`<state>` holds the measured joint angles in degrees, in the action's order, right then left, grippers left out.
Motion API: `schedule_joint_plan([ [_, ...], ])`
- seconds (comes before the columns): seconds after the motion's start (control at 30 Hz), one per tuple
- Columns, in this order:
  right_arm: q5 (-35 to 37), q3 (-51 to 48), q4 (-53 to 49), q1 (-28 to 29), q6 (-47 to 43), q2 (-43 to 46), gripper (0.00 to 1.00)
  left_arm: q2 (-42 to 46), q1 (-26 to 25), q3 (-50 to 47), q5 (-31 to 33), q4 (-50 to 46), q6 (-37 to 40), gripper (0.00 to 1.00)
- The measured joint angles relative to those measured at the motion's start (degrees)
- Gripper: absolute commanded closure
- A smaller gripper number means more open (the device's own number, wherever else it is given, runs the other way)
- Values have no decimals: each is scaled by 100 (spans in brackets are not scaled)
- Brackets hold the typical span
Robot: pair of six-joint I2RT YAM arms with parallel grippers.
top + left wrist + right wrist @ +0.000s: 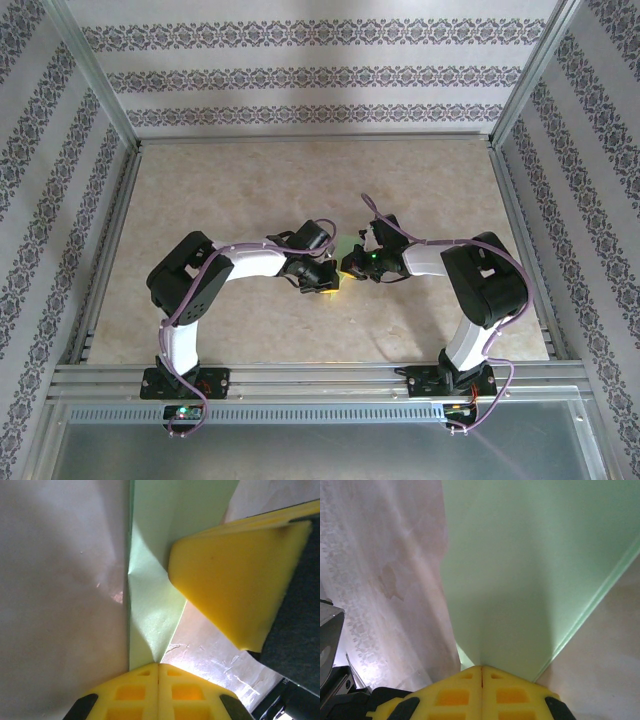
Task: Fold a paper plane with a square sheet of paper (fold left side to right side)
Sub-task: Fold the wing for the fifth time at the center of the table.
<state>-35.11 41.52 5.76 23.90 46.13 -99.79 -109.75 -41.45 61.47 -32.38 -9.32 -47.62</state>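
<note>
While closed tight, left fingers (142, 680) and right fingers (465, 680), tips against the green paper (520, 555).

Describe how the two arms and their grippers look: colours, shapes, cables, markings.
The left arm and right arm each have white curved links between bulky black joint housings, with purple cables looped along them. The left gripper and right gripper have bright yellow fingers moulded with rectangular pockets. A small green light glows on the right wrist.
</note>
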Motion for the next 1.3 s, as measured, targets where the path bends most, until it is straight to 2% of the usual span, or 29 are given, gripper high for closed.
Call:
schedule_joint_plan([
  [0.23, 188, 0, -175, 0, 44, 339, 100, 96, 0, -278, 4, 413, -90, 100],
  [0.57, 258, -181, -122, 168, 356, 892, 100, 107, 0, -308, 7, 468, -107, 100],
  [1.3, 551, -455, 420, 529, 970, 461, 100, 153, -4, -286, 96, 273, -103, 100],
])
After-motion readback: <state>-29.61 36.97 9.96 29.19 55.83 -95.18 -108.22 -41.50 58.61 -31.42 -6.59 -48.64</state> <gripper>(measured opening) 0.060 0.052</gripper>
